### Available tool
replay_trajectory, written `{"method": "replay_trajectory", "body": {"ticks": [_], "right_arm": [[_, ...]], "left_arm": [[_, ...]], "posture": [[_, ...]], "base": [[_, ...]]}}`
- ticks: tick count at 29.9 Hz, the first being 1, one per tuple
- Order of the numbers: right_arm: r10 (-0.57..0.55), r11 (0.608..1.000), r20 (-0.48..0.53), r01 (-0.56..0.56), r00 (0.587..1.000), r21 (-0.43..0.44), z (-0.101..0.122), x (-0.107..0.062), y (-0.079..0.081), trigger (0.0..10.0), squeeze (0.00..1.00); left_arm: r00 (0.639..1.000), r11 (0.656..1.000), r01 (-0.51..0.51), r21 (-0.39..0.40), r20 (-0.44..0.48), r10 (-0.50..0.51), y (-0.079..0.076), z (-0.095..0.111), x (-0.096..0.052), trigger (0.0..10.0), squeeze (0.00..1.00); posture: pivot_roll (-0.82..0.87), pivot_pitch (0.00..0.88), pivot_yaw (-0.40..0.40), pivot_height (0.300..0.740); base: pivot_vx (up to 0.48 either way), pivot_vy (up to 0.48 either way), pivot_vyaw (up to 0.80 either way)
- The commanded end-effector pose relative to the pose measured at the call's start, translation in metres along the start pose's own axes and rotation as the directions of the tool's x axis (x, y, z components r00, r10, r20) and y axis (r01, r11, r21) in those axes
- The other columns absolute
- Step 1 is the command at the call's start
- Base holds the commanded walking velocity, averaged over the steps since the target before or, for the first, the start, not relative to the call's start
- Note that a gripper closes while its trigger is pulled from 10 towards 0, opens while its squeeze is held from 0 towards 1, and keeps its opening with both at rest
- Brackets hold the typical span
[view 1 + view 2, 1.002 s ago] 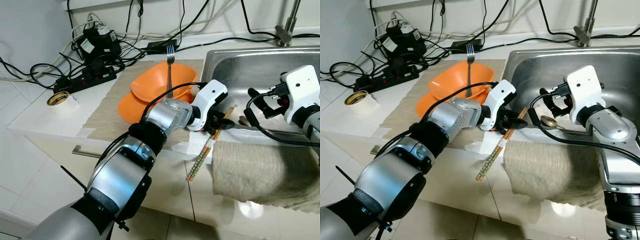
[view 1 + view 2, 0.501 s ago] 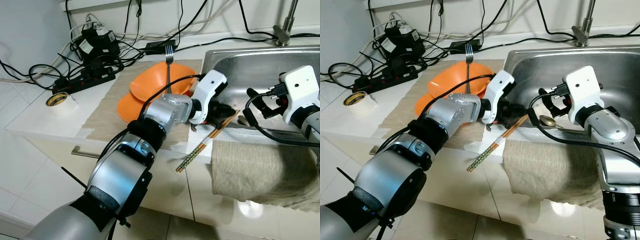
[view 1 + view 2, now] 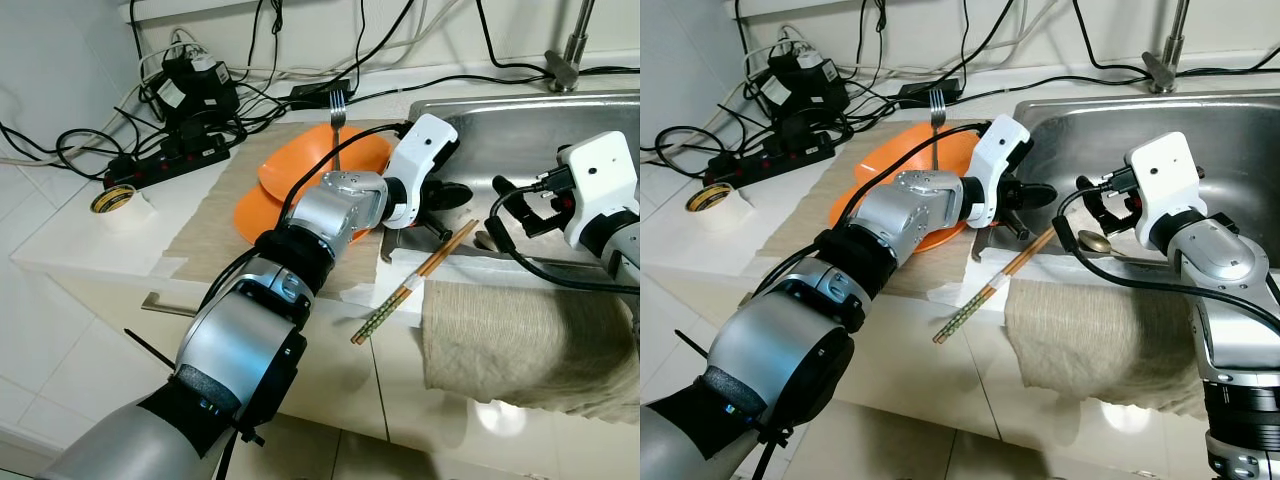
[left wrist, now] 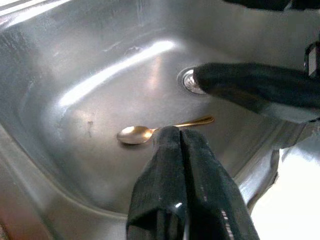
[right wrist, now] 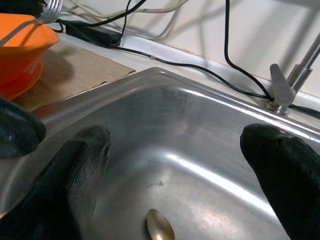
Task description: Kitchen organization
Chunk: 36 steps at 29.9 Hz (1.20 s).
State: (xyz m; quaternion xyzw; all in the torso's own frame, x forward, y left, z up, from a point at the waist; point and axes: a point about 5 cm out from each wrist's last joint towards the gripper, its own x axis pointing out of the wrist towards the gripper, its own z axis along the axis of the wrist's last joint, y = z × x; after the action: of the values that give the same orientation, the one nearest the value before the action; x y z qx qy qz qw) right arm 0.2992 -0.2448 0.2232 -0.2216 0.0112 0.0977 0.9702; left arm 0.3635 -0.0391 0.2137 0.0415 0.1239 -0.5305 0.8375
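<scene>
Chopsticks (image 3: 410,288) lie loose as a pair on the front edge of the tabletop (image 3: 90,240), slanting from the sink (image 3: 1200,130) rim down past the edge, their patterned ends hanging over the cabinet front. They rest on a white paper towel (image 3: 965,290), just beside a grey cloth (image 3: 520,340) draped over the sink's front rim. The left hand (image 3: 450,195) sits above the sink's near corner, over the upper ends of the chopsticks, with its black fingers (image 4: 182,195) pressed together and nothing between them. The right hand (image 3: 1090,205) hangs over the sink basin with its fingers (image 5: 75,175) spread wide apart, empty. A gold spoon (image 4: 150,131) lies on the sink bottom near the drain (image 4: 189,81). Behind the left arm, an orange bowl (image 3: 325,160) sits on an orange plate (image 3: 255,215) on a tan mat (image 3: 225,220), with a fork (image 3: 338,125) leaning in the bowl. Farther left are a power strip (image 3: 170,160) with tangled cables and a roll of tape (image 3: 115,198).
</scene>
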Motion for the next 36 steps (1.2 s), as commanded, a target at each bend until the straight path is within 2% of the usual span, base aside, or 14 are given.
{"method": "replay_trajectory", "body": {"ticks": [1,12,17,19,21,22,25,36], "right_arm": [[0.014,1.000,0.031,-0.014,0.999,0.005,0.007,0.004,0.004,10.0,0.00],[0.037,0.999,0.022,-0.037,0.999,-0.009,0.008,0.000,0.002,10.0,0.00],[0.074,0.997,-0.012,-0.075,0.997,-0.023,0.008,-0.013,-0.014,10.0,0.00],[0.085,0.995,-0.049,-0.087,0.995,-0.052,0.007,-0.022,-0.029,10.0,0.00],[0.087,0.994,-0.063,-0.091,0.994,-0.060,0.006,-0.025,-0.035,10.0,0.00],[0.078,0.993,-0.082,-0.085,0.994,-0.080,0.005,-0.028,-0.044,10.0,0.00],[0.092,0.991,-0.095,-0.101,0.991,-0.093,0.006,-0.030,-0.050,10.0,0.00],[0.157,0.981,-0.105,-0.168,0.982,-0.100,0.009,-0.032,-0.050,10.0,0.00]], "left_arm": [[0.999,1.000,-0.018,0.007,-0.036,0.018,0.002,-0.012,0.000,10.0,1.00],[0.997,1.000,-0.008,-0.007,-0.073,0.007,0.002,-0.021,0.000,10.0,1.00],[0.997,1.000,-0.002,-0.012,-0.081,0.001,0.002,-0.023,-0.001,10.0,1.00],[0.997,1.000,0.000,-0.019,-0.079,-0.001,0.003,-0.022,-0.001,10.0,1.00],[0.997,1.000,0.001,-0.020,-0.077,-0.002,0.002,-0.021,-0.001,10.0,1.00],[0.997,1.000,0.009,-0.023,-0.074,-0.011,0.001,-0.019,-0.001,10.0,1.00],[0.996,0.999,0.032,-0.033,-0.080,-0.035,-0.003,-0.019,0.001,10.0,1.00],[0.990,0.994,0.079,-0.076,-0.108,-0.086,-0.011,-0.023,0.005,10.0,1.00]], "posture": [[-0.12,0.000,0.209,0.740],[-0.12,0.000,0.207,0.740],[-0.12,0.000,0.207,0.740],[-0.13,0.000,0.204,0.740],[-0.13,0.000,0.204,0.740],[-0.14,0.000,0.203,0.740],[-0.14,0.000,0.202,0.740],[-0.13,0.000,0.201,0.740]], "base": [[0.000,0.000,0.00],[0.000,0.000,0.00],[0.000,0.000,0.00],[0.000,0.000,0.00],[0.000,0.000,0.00],[0.000,0.000,0.00],[0.000,0.000,0.00],[0.000,0.000,0.00]]}}
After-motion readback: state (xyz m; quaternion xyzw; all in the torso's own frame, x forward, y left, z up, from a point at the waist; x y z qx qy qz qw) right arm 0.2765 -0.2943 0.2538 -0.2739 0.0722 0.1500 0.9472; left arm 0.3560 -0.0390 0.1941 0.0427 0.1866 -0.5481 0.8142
